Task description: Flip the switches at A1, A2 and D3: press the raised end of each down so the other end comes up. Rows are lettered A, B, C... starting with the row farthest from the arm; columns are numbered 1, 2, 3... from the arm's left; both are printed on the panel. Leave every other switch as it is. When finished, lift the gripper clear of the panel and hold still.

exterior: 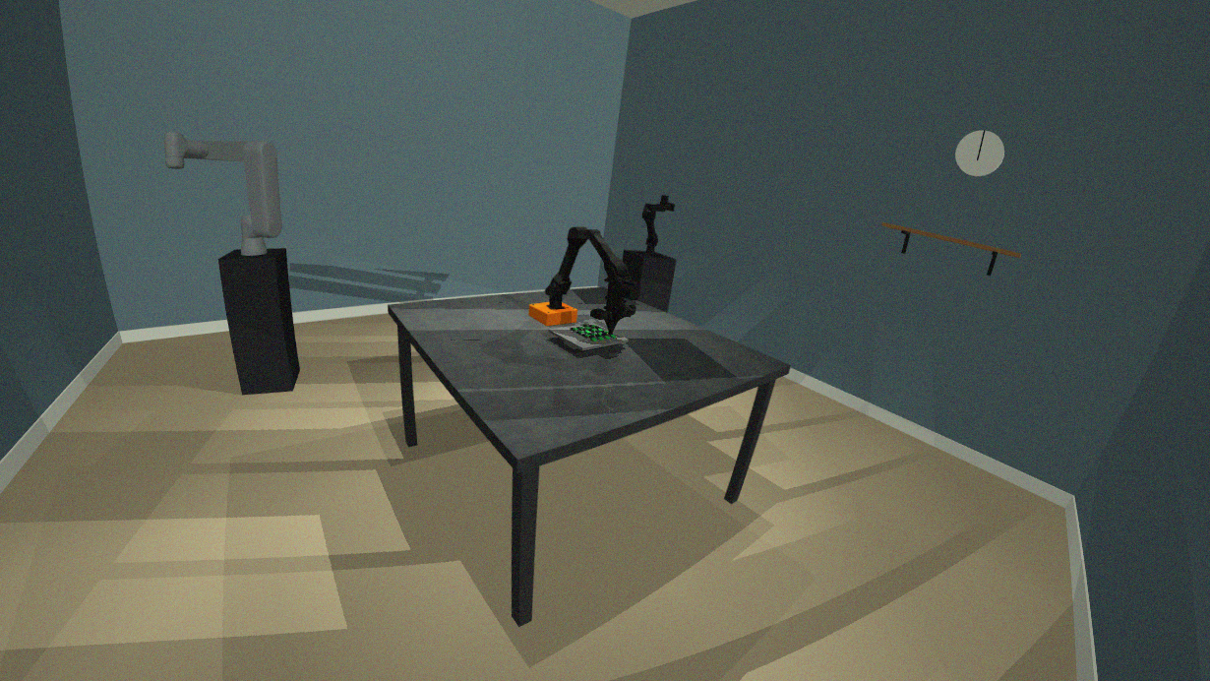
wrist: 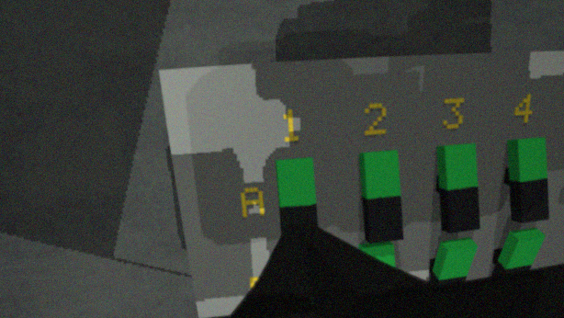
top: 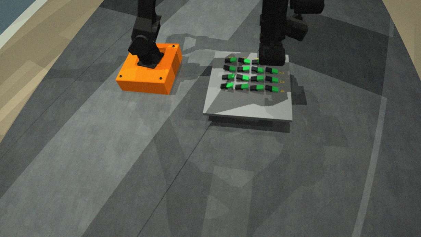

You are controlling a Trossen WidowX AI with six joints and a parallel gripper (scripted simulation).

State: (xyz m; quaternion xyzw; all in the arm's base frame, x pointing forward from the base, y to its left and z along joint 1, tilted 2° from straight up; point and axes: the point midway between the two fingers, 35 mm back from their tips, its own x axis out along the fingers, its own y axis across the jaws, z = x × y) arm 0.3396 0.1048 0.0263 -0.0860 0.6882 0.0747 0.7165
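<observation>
Nearing A1 switch (wrist: 297, 184): centre of wrist frame, its long axis upright; black end at the claw (exterior: 612, 330) (wrist: 298, 234) tip—contact unclear
Claw: fingers together, nothing held
A2 switch (top: 271, 70) (wrist: 382, 198): right of claw in wrist frame
Panel (top: 265, 111) (wrist: 216, 115): carries the switches—D3 switch (top: 228, 76) upper centre, top view

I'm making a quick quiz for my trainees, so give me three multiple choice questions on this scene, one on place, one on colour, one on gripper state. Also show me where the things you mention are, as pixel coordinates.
1. Gripper tip is at which switch?
A) A4
B) A1
C) A3

2. The arm's base block is?
A) orange
B) blue
C) white

3. The gripper is?
A) wide open
B) half open
C) shut

1 B: the gripper (wrist: 298, 234) meets the switch (wrist: 296, 183) beside "A", under "1".
2 A: the block (top: 144, 75) (exterior: 551, 315) looks orange.
3 C: its fingers form one narrow tip.
</observation>
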